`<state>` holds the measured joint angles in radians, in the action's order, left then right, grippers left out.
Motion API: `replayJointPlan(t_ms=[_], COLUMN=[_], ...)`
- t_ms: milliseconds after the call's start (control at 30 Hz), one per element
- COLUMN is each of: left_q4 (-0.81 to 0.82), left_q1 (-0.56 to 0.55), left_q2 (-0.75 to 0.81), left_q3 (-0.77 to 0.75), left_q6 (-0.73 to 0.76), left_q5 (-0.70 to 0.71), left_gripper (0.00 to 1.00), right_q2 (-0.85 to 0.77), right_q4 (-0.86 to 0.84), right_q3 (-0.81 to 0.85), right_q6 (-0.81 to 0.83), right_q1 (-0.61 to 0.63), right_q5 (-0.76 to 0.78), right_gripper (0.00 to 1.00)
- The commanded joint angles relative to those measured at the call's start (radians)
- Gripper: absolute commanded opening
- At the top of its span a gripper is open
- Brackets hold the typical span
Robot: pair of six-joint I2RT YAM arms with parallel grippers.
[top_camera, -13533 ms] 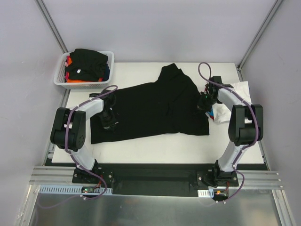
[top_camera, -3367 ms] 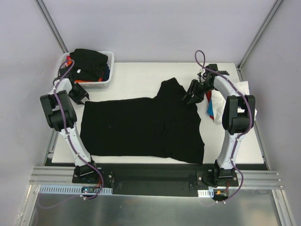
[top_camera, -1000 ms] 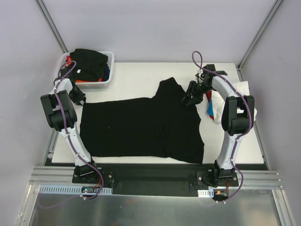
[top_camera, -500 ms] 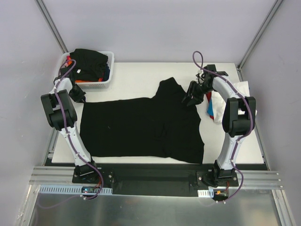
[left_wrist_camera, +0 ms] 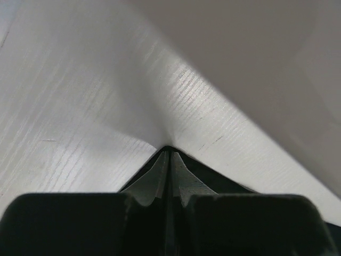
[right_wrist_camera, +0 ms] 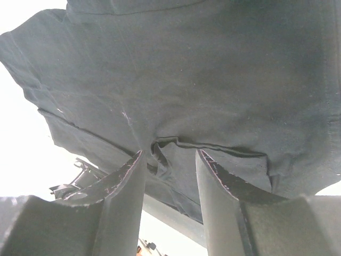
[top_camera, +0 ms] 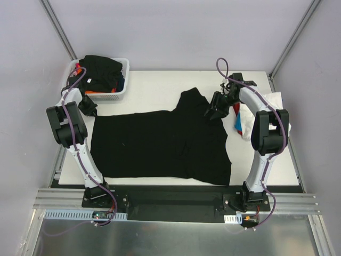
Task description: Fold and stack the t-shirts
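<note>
Reaching to the far left of the white table, the left gripper pinches shut on a corner of the one black t-shirt, which lies spread mid-table. The right gripper stands over the shirt's far right edge, fingers apart. Pale grey walls surround the table. One basket holds heaped shirts. One small pile lies at the right edge.
</note>
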<state>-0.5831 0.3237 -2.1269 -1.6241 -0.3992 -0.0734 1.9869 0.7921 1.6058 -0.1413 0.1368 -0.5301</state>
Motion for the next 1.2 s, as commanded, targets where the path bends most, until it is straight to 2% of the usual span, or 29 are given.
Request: replayJointPlan(t_ms=[0,200,367,900,1033,1100,1133,1167], left_q4=[-0.044,-0.05,-0.06,-0.127,-0.13,-0.13,-0.133,-0.133], left_q1=[-0.035,-0.071,-0.118,-0.149,-0.153,-0.161,-0.163,-0.169], left_q2=[0.061,0.105,0.154,0.297,0.306,0.311,0.312,0.315], left_q3=[-0.013,0.01,0.058,0.139,0.173,0.185,0.197,0.204], left_q6=[0.003,-0.015,-0.006,-0.018,-0.024,-0.03,-0.033,-0.038], left_q5=[-0.032,-0.057,-0.016,0.046,0.047,0.053,0.06,0.064], left_gripper=[0.0,0.0,0.0,0.0,0.0,0.0,0.0,0.0], right_q2=[-0.017,-0.007,0.0,0.036,0.099,0.122,0.147,0.159], right_q4=[-0.019,-0.036,-0.056,-0.077,-0.054,-0.05,-0.048,-0.048], right_q3=[0.014,0.013,0.011,0.029,0.107,0.169,0.187,0.21], right_q6=[-0.017,-0.024,-0.035,-0.047,-0.041,-0.047,-0.047,-0.049], right_q1=[0.009,0.018,0.021,0.034,0.021,0.014,0.007,0.003], right_q5=[-0.005,-0.013,-0.021,-0.004,-0.01,-0.007,-0.005,-0.004], right_gripper=[0.45,0.45,0.45,0.44,0.2,0.22,0.29,0.31])
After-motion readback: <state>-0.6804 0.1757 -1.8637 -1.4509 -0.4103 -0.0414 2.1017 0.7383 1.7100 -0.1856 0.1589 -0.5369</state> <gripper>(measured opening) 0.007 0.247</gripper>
